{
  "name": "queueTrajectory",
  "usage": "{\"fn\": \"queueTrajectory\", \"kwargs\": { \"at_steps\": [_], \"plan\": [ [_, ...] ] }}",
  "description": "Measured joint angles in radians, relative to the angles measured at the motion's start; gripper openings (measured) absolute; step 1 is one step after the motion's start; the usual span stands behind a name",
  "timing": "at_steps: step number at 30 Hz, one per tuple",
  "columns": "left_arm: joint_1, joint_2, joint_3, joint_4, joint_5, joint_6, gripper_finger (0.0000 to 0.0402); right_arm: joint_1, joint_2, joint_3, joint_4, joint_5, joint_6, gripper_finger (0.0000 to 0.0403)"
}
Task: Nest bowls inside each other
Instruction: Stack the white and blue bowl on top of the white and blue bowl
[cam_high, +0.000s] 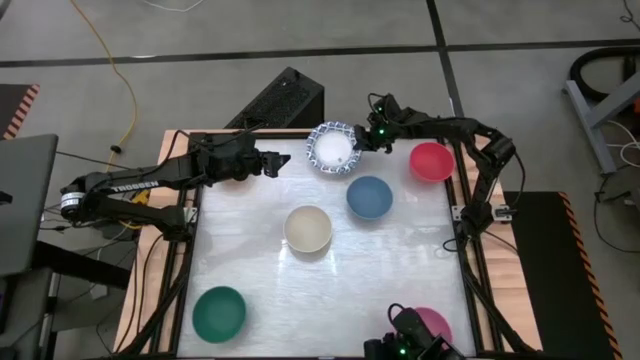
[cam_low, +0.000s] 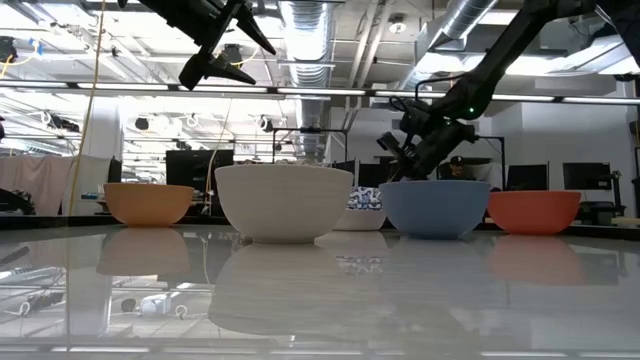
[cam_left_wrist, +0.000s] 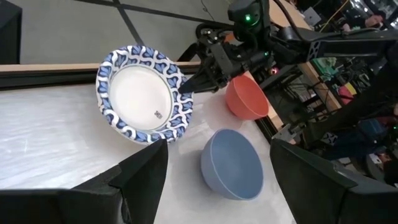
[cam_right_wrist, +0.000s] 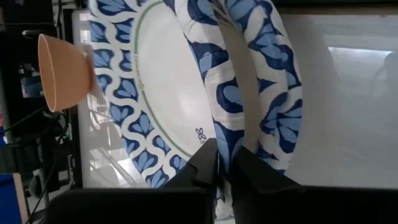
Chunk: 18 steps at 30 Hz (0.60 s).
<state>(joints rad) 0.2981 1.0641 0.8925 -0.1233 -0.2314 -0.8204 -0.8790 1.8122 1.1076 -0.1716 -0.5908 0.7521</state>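
A white bowl with a blue patterned rim (cam_high: 333, 148) sits at the table's far edge. The right wrist view shows a second patterned rim (cam_right_wrist: 277, 93) close beside it, as if one lies in the other. My right gripper (cam_high: 362, 140) is at its right side, shut on the rim. My left gripper (cam_high: 277, 162) hovers open, left of the bowl and above the table, touching nothing. On the table stand a red bowl (cam_high: 432, 160), a blue bowl (cam_high: 369, 197), a cream bowl (cam_high: 308, 229), a teal bowl (cam_high: 219, 312) and a pink bowl (cam_high: 435, 322). An orange bowl (cam_low: 148, 203) shows in the low view. My right gripper pinches the patterned bowl's rim (cam_right_wrist: 222, 146) on its right side, one finger (cam_right_wrist: 202, 167) inside the bowl and one (cam_right_wrist: 252, 167) outside. The fingers come from the table's right, slanting down. The bowl's bottom (cam_low: 365, 212) appears to be down on the table; behind other bowls, I cannot be sure.
The blue bowl stands just in front of the patterned one, the red bowl to its right. A dark device (cam_high: 405, 340) at the near edge covers part of the pink bowl. A black box (cam_high: 280, 100) sits beyond the far edge. Bare tabletop (cam_high: 260, 270) lies around the cream bowl.
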Motion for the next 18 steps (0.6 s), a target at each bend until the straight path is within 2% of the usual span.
{"fn": "queueTrajectory", "kwargs": {
  "at_steps": [5, 18],
  "plan": [
    [0.000, 0.000, 0.000, 0.000, 0.000, 0.000, 0.0271, -0.014, 0.000, 0.000, -0.014, -0.038, -0.012, 0.0055],
    [0.000, 0.000, 0.000, 0.000, 0.004, 0.000, 0.0271, -0.020, -0.029, 0.000, -0.037, -0.012, -0.066, 0.0057]
  ]
}}
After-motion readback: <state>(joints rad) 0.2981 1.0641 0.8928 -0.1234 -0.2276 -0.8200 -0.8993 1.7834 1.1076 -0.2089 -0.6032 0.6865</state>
